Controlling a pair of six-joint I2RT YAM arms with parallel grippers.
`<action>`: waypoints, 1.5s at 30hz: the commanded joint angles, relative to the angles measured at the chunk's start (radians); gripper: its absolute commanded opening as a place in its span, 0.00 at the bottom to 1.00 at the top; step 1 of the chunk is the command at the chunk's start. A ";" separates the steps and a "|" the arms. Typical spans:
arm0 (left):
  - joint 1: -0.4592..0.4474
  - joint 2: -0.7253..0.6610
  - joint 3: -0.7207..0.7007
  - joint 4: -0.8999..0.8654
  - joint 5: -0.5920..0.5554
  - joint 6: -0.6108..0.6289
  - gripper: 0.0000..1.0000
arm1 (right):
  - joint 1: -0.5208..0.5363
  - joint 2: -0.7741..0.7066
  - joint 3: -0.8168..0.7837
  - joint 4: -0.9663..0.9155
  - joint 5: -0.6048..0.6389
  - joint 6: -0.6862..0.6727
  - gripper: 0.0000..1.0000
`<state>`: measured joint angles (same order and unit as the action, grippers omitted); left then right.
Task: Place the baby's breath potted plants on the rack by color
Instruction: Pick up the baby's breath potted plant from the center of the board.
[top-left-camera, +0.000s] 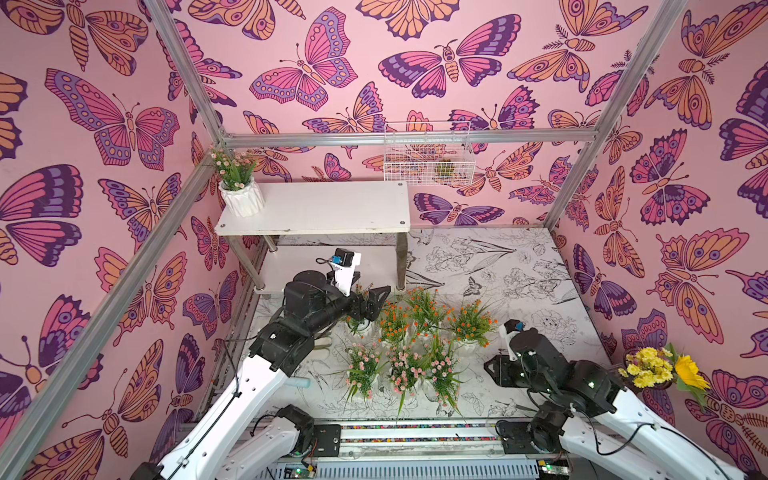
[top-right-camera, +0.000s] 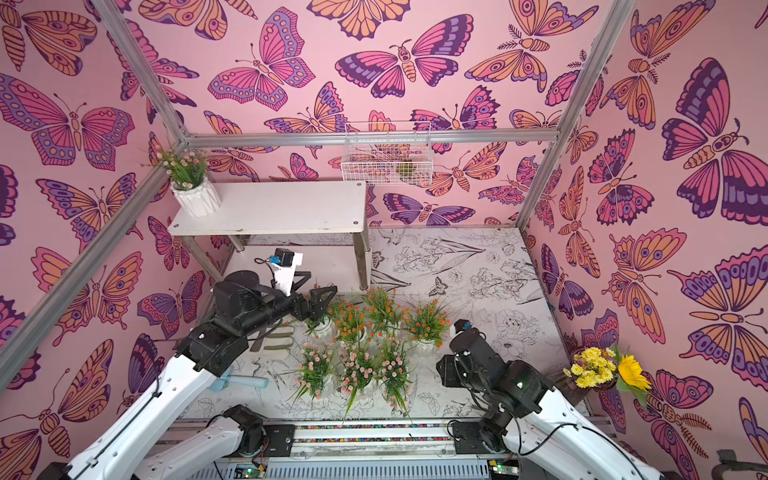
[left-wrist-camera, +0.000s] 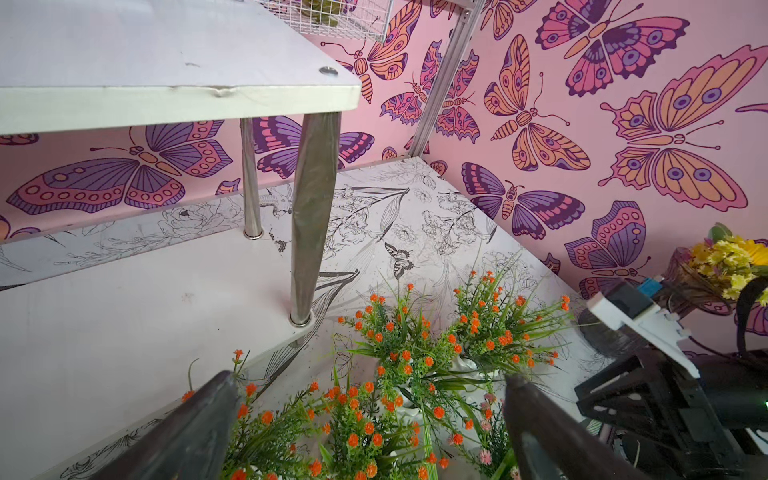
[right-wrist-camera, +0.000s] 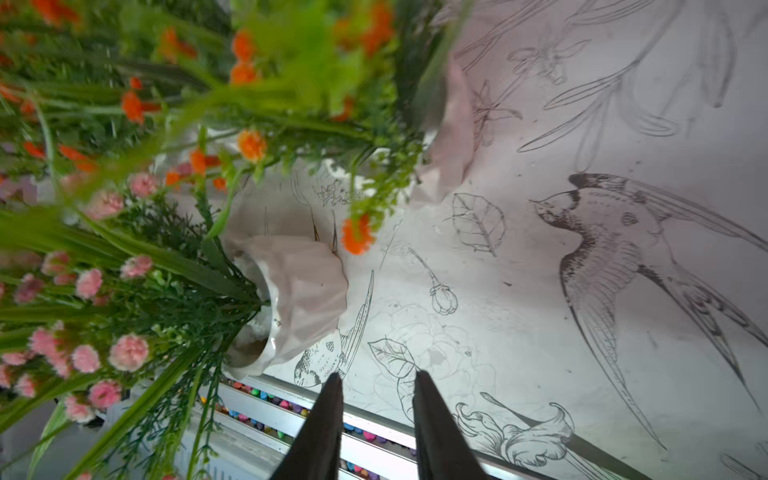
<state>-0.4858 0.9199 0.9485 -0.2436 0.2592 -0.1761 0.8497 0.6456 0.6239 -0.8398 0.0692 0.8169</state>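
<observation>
One orange plant under left gripper

Left pincer: jaws wide apart, nothing gripped.
Orange plants: clustered on the worktop, below and beyond the jaws.
Rack: two white boards, silver legs; front leg near the plants.

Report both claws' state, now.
Left claw: wide open, holding nothing.
Right claw: narrowly open, holding nothing.
</observation>
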 joint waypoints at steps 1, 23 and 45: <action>-0.010 0.013 0.023 -0.013 -0.005 0.018 1.00 | 0.107 0.079 -0.008 0.146 0.149 0.093 0.31; -0.019 -0.023 0.015 -0.063 -0.064 0.036 1.00 | 0.228 0.345 0.024 0.298 0.173 0.105 0.28; -0.020 -0.023 0.017 -0.083 -0.090 0.046 1.00 | 0.256 0.437 0.003 0.320 0.182 0.140 0.20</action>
<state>-0.5026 0.8997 0.9512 -0.3164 0.1791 -0.1413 1.0988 1.0668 0.6254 -0.5011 0.2241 0.9424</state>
